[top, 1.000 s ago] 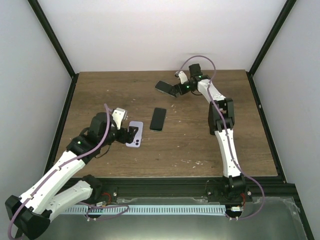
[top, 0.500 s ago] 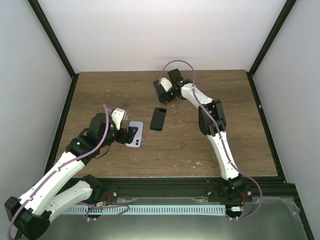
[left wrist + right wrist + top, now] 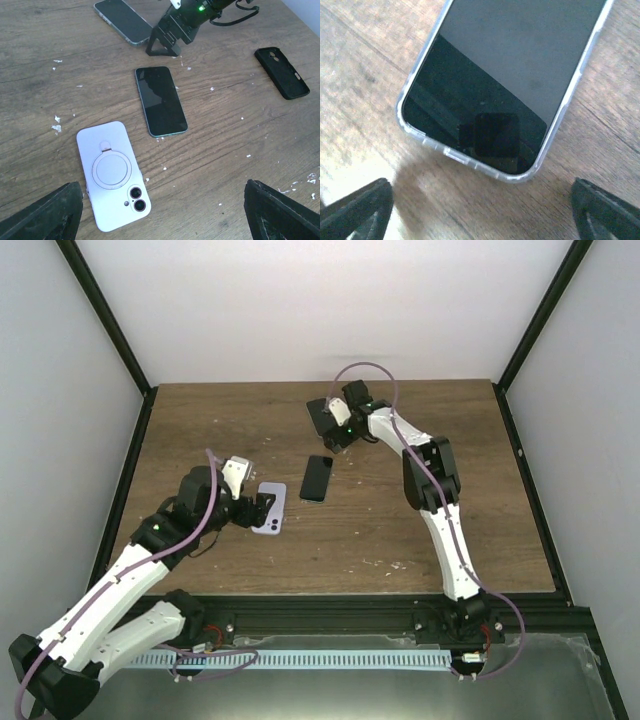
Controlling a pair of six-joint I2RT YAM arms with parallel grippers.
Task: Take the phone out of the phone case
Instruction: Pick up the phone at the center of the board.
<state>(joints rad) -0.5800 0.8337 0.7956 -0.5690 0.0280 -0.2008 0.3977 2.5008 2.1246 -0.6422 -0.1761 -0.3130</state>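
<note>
Right gripper (image 3: 480, 212) has its fingers spread wide and holds nothing. Phone (image 3: 505, 65) lies screen up on the table (image 3: 200, 430), just ahead of the right fingertips (image 3: 355, 205), not between them. It sits inside the clear case (image 3: 470, 159), whose rim wraps its rounded end. From the left wrist view the right gripper is down low at the table, right beside one end of the cased phone; can't tell if it touches.

Left gripper (image 3: 162, 210) is also wide apart, empty, hovering over the wood. Just ahead of it and a bit left is a lilac phone (image 3: 112, 175), back up, ring and two lenses showing. Farther ahead, centre, is a bare dark phone (image 3: 161, 100), screen up, near the lilac one but not touching it. A black case (image 3: 281, 72) lies ahead and right, well apart from the rest. The cased phone is farthest ahead of the left gripper, beyond the bare dark phone.
</note>
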